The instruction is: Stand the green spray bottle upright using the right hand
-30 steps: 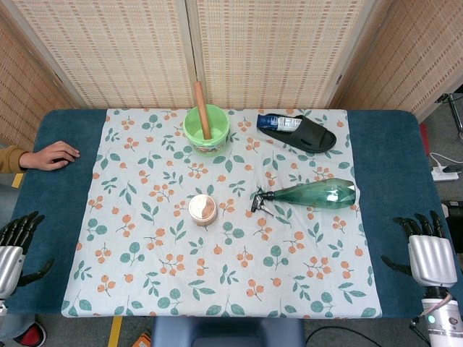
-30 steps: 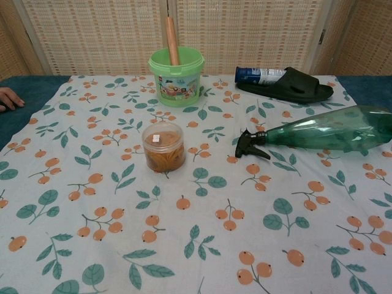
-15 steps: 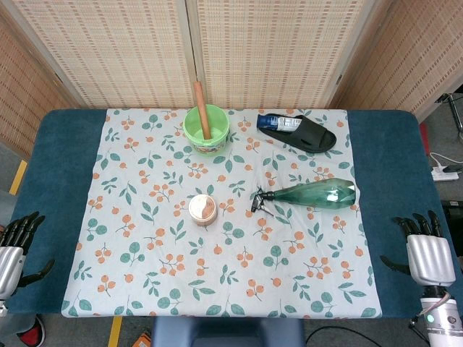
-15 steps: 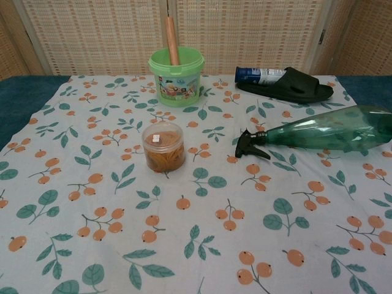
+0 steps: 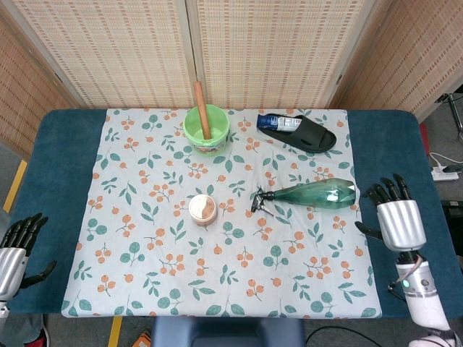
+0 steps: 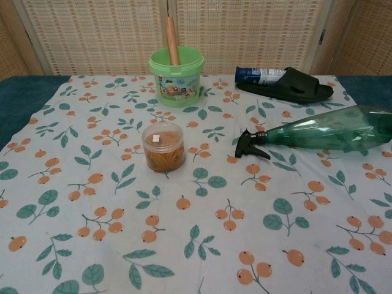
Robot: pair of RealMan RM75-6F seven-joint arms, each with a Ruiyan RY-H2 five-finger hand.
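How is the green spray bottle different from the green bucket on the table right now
The green spray bottle lies on its side, black trigger pointing toward the robot's left; the green bucket stands upright. The bottle is dark, see-through green and long and tapering; the bucket is pale, opaque green, short and round. The bucket holds a wooden stick that leans out of its top; the bottle looks empty. Both rest on the patterned cloth, untouched by either hand.

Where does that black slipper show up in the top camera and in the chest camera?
Head view: the black slipper lies near the cloth's far edge, right of centre.
Chest view: the black slipper lies at the upper right, beyond the green spray bottle.
Shared landmark: the green bucket stands to its left in both.
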